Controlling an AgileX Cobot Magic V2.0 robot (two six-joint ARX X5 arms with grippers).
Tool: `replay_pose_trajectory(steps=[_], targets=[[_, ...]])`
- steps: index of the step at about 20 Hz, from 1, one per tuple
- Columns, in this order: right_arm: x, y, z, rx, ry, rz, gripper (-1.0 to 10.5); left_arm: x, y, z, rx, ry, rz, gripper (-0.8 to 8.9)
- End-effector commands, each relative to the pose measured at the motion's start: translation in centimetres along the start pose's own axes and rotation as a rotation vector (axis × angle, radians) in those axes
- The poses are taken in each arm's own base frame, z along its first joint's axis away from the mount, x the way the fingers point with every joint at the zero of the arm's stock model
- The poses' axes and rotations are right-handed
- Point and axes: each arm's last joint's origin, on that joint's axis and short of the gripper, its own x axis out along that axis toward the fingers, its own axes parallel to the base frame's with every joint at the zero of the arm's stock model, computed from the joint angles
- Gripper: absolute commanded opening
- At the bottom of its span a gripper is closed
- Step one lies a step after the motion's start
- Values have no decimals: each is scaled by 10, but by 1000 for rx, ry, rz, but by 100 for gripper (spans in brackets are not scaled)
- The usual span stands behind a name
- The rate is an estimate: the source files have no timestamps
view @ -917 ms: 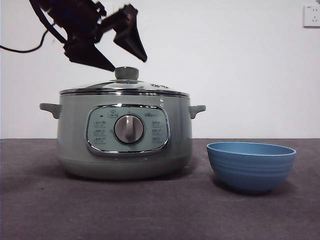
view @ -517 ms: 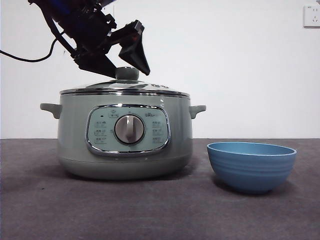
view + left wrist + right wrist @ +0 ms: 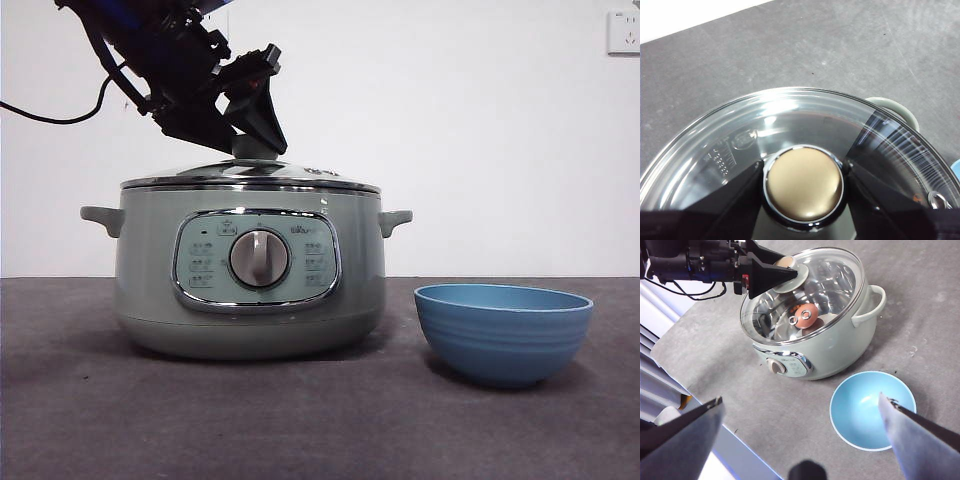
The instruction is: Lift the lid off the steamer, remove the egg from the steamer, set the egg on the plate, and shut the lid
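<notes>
Black left gripper [image 3: 243,128] with wedge-shaped jaws, a red mark and a trailing black cable; right gripper [image 3: 800,427] dark grey.

Background consists of a plain white wall [image 3: 480,140], unmarked and evenly lit, with no visible shadows of note. A white electrical socket plate [image 3: 622,31] is mounted on it at the upper corner of the front view, partly cut by the frame edge. The work surface is a table [image 3: 320,420] covered in dark grey, slightly mottled, felt-like material; small specks and faint scuffs show on it in the left wrist view. In the right wrist view the table edge [image 3: 747,452] appears pale, with white and light-blue surfaces beyond it.
</notes>
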Motion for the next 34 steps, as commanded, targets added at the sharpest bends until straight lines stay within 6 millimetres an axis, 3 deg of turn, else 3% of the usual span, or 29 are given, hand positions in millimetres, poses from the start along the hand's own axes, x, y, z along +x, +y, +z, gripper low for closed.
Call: replay_pose_trajectory(steps=[1, 7, 14, 18, 22, 27, 31, 34], targets=[[0, 0, 0, 1, 0, -1, 567, 0, -2, 3, 0, -21, -19, -8], [0, 0, 0, 1, 0, -1, 567, -10, -2, 16, 4, -64, -14, -8], [0, 0, 0, 1, -1, -1, 567, -43, -4, 59, 13, -119, -10, -8], [0, 0, 1, 0, -2, -1, 567, -93, -10, 81, 18, -161, -8, -8], [2, -1, 4, -2, -25, -2, 567, -167, -19, 85, 18, -229, 27, -8], [17, -8, 15, 24, -40, 29, 567, -255, -30, 62, 6, -238, 139, -8], [42, -6, 28, 30, -18, 87, 566, -299, -36, 40, -23, -225, 199, -8], [64, 3, 41, -2, 31, 72, 566, -318, -39, 26, -43, -214, 197, -8]])
